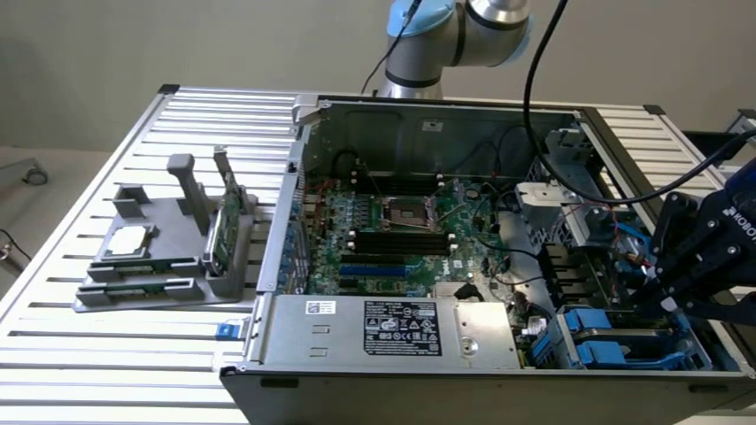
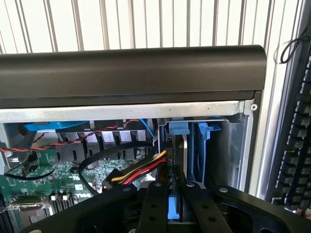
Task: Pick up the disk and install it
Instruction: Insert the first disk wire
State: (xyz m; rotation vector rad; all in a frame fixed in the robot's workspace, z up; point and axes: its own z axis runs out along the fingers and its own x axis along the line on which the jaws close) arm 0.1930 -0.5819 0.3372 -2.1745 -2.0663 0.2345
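Note:
My gripper (image 1: 664,305) hangs over the drive bay at the front corner of the open computer case (image 1: 473,381), on the exterior view's right. In the wrist view its two black fingers (image 2: 155,199) stand close together on the blue carrier edge of the disk (image 2: 174,211). The disk stands on edge and reaches down into the bay, with a blue tab at its far end. Another blue carrier (image 2: 204,145) stands right beside it in the bay. Blue carriers (image 1: 597,326) sit in the bay just below the gripper; the arm hides most of the disk there.
Red, yellow and black cables (image 2: 141,172) run close beside the bay. The motherboard (image 1: 390,230) and power supply (image 1: 390,328) fill the case. A grey fixture (image 1: 154,266) holding a chip and a green stick stands on the slatted table. A keyboard (image 2: 296,145) lies beside the case.

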